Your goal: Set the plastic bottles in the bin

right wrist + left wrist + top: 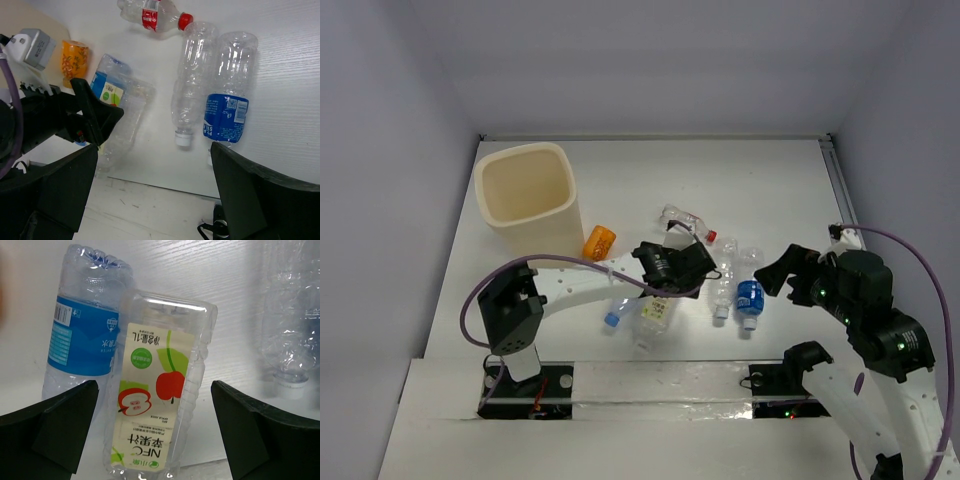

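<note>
- Bottles [720, 290] lie on the bench [770, 180] right of the bin [525, 190], the orange bottle [599, 242] nearest it.
- Left end effector [154, 385] gapes wide, gripping nothing; a juice bottle [160, 390] lies between its jaws, its apple label reading "NFC".
- Right end effector [154, 147] is spread wide and empty, held high above the bench.

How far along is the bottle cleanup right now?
Done: nothing; the cream plastic bin looks empty. In hand: nothing gripped; the left gripper hangs open over the clear apple-label bottle, and the right gripper is open too. Left: every bottle lies on the white table, including the short orange bottle and the red-label bottle.
</note>
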Tool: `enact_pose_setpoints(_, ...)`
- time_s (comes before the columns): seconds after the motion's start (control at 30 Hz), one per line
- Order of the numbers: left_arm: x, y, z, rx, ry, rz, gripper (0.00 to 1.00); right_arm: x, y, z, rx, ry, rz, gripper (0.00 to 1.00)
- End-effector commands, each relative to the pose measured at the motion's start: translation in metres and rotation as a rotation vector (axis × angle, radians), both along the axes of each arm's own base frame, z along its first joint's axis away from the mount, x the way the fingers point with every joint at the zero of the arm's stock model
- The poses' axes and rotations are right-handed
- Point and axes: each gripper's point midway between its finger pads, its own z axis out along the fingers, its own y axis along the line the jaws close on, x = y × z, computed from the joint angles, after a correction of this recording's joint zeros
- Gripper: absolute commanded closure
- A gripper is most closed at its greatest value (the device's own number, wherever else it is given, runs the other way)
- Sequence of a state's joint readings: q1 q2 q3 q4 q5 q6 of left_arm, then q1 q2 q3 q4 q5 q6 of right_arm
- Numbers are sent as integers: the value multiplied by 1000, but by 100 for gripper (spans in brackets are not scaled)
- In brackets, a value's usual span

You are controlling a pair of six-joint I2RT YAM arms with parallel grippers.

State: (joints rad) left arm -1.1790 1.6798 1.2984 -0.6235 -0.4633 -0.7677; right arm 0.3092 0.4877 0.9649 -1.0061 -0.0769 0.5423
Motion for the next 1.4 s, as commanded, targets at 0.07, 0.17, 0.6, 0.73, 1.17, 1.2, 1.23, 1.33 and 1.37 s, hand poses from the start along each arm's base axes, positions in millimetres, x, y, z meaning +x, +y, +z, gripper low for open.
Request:
enact_pose_setpoints(0.07,10,-9,1,30,-44,2,4,0,5,7,3,-43,40,0)
enact_pose_setpoints(0.17,9,-13,-10,36,-26,-15,4,-1,4,6,2,-42,39,0)
enact_pose_setpoints(0.6,6,-17,-42,51,5,-36,26,-3,3,1,1,-34,32,0)
enact_pose_setpoints(0.73,3,-15,-48,59,16,-43,27,-2,4,1,6,-35,34,0)
enact_pose_setpoints(1.17,2,-8,-63,99,22,-45,41,4,7,-1,10,-32,37,0)
enact_pose_setpoints(1.2,3,-9,-59,94,17,-46,45,5,6,-2,7,-29,33,0)
enact_pose_setpoints(1.23,4,-9,-52,83,9,-46,49,5,6,-1,8,-32,33,1)
enact_pose_setpoints(1.33,6,-12,-24,40,-20,-47,54,7,6,-1,5,-32,31,11)
enact_pose_setpoints(1.37,8,-13,-14,26,-32,-45,54,8,7,-2,3,-28,33,17)
